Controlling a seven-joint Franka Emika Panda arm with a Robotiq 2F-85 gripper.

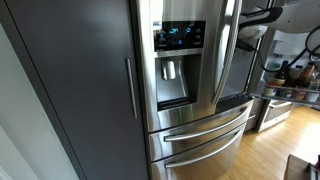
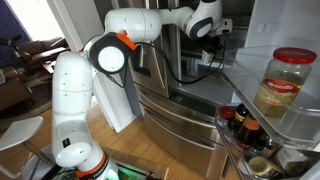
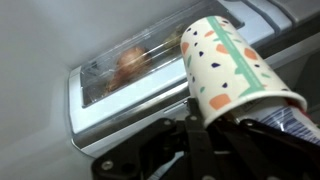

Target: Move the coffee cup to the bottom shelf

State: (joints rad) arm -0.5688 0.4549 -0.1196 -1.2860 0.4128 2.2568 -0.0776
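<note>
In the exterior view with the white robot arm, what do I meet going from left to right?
White robot base column → orange-ringed arm joint → stainless freezer drawers → red-lidded jar on the door shelf.

A steel fridge (image 1: 200,100) stands beside a tall dark cabinet (image 1: 80,80). Its dispenser (image 1: 172,60) has a lit blue display above the recess, and two drawers (image 1: 205,130) with long bar handles sit below. The floor (image 1: 270,145) is light wood. On the open door (image 2: 300,40), a jar (image 2: 283,82) with a red lid stands on a shelf, with small bottles (image 2: 245,128) crowded in the bin underneath. In the wrist view, a clear box (image 3: 130,65) holds something orange, too blurred to name.
</note>
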